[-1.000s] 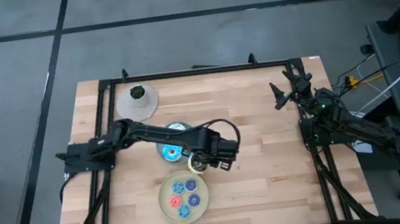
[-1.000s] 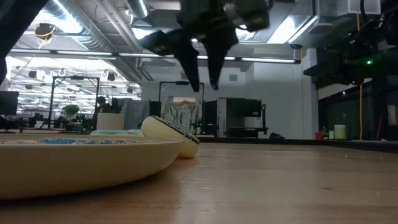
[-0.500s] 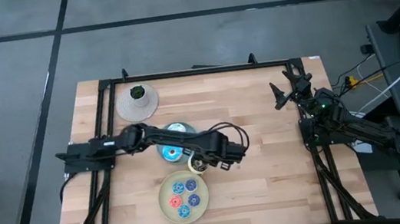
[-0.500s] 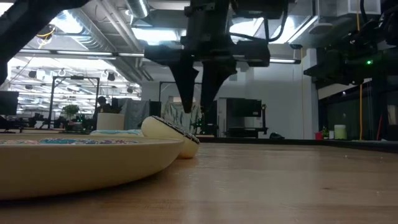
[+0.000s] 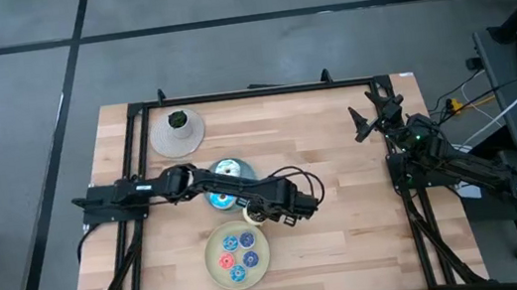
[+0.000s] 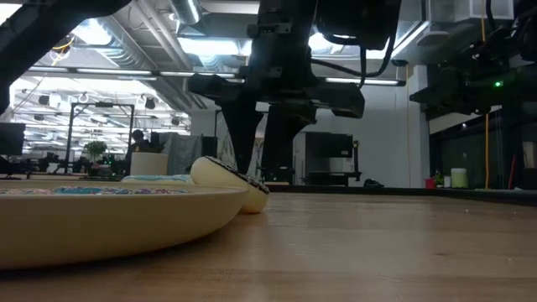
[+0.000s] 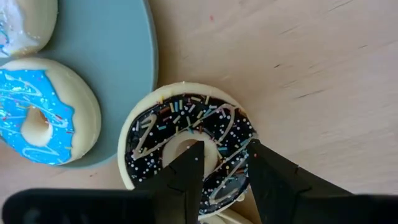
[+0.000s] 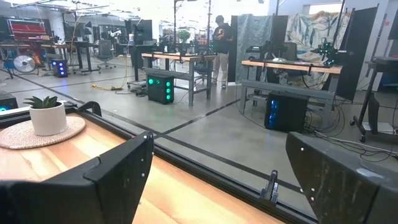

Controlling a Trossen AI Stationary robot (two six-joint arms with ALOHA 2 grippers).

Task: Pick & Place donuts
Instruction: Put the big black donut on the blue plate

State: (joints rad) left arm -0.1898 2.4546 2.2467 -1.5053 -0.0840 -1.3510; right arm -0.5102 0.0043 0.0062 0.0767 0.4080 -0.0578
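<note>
**Left gripper straddling the rim of a chocolate donut beside the blue plate**

At the table's (image 5: 349, 223) far-left corner we see a small potted plant (image 5: 177, 121) on a round woven mat (image 5: 177, 136), well apart from everything else. Next along, the blue plate (image 5: 226, 181) sits mid-table carrying a blue-iced donut (image 7: 38, 118) and a white one (image 7: 22, 25). The chocolate donut with sprinkles (image 7: 186, 134) lies on bare wood, its edge touching the blue plate's rim. The left gripper (image 5: 257, 208) is down over it: in the left wrist view we see one finger (image 7: 186, 177) in the donut's hole and the other outside the ring, jaws partly apart with the ring between them; we cannot tell whether they press it. Just nearer the front edge, the beige plate (image 5: 217, 271) holds several small blue and red donuts (image 5: 237, 253). To the right of these the wood lies open all the way to the frame. The right gripper (image 5: 367, 119) waits at the far-right side, fingers spread wide, holding nothing.
</note>
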